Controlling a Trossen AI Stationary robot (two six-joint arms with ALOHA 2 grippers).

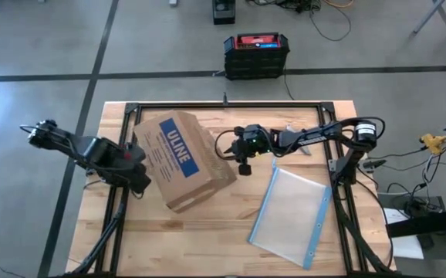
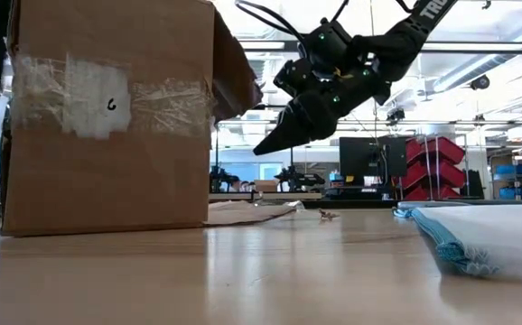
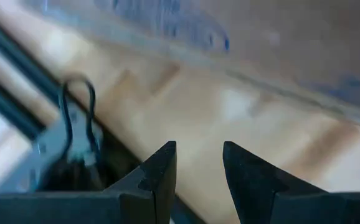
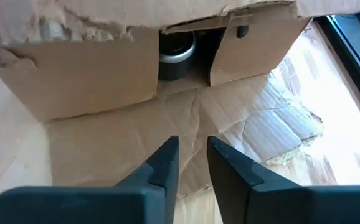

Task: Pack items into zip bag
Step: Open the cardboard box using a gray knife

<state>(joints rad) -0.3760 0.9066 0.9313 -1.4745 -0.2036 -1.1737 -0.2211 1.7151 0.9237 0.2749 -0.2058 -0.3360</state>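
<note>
Cardboard took up the middle of the table: the box [image 1: 183,160] lay on its side with its torn flaps [image 4: 167,118] spread toward the right gripper [image 4: 192,163], which hung just outside the opening, fingers a narrow gap apart and holding nothing. Inside, behind the flaps, I could make out one dark roundish item [image 4: 177,56] with a pale rim; any others were hidden. The zip bag [image 1: 292,212] lay flat and apparently empty on the wood, well apart from the box on the right arm's side, blue strip along its long edge. The left gripper [image 3: 198,168] was moving high by the table's left rail, partly open and empty, beside the box's other end. My worry was the flaps: a reach into that slot could catch the ragged edges and shove the box, or knock the item deeper. The slot looked tight for the fingers, while open wood between box and bag left room to carry things across.
</note>
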